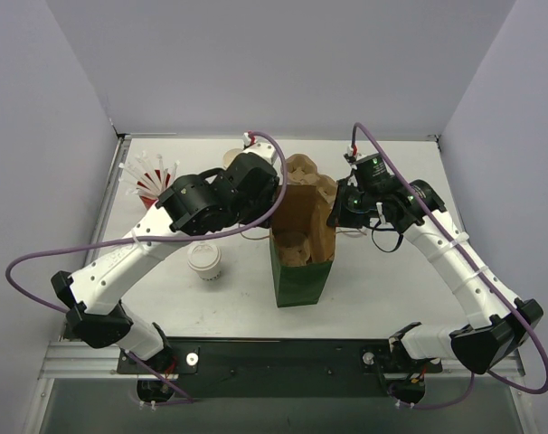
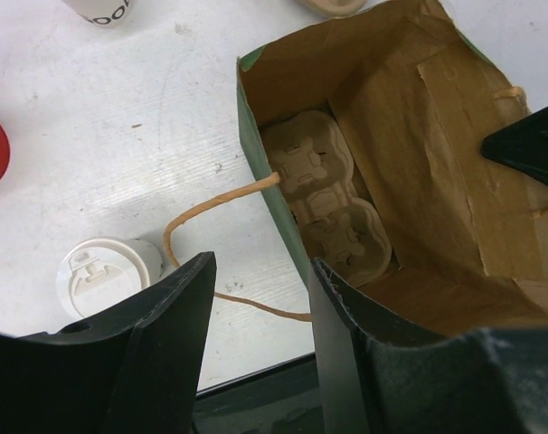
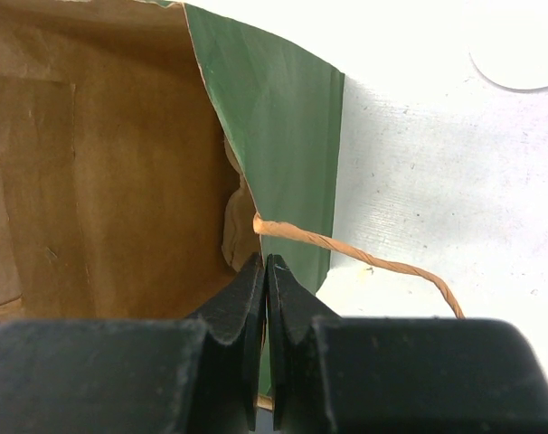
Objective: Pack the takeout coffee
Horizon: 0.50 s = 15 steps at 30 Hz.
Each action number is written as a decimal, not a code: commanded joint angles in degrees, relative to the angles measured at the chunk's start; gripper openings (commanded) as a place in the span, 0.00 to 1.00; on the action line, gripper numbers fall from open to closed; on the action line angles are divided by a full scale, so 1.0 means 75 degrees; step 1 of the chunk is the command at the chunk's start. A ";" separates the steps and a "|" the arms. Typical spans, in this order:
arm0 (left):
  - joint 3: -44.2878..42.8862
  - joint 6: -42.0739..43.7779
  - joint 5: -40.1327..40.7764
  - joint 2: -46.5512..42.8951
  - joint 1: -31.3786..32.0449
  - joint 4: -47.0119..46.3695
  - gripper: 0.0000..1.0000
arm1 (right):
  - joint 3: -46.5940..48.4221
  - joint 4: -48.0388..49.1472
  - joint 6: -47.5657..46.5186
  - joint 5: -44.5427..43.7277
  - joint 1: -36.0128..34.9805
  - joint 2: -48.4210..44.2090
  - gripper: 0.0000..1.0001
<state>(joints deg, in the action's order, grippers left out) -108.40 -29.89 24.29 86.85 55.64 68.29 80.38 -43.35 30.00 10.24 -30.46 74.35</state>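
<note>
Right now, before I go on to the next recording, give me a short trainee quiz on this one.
1. True or false: the lidded cup is already inside the paper bag.
2. What lies at the bottom of the bag? A) a pulp cup carrier B) straws C) a napkin
3. Which gripper is pinching the bag's edge?
Key: 1. False: it stands on the table, left of the bag. 2. A. 3. The right gripper; the left gripper is open and empty.
</note>
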 commanded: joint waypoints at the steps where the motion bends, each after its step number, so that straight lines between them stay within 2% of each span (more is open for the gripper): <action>1: 0.0039 -0.0245 -0.0345 0.0056 -0.0012 -0.0621 0.55 | -0.0041 0.0015 0.0020 -0.0135 -0.0052 -0.0233 0.00; 15: 0.0601 -0.0269 -0.0263 0.0326 -0.0012 -0.0867 0.56 | -0.0053 0.0027 0.0031 -0.0158 -0.0099 -0.0257 0.00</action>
<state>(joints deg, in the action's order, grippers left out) -104.07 -31.14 22.55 89.32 55.66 65.28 80.14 -43.09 30.00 10.22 -30.55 73.84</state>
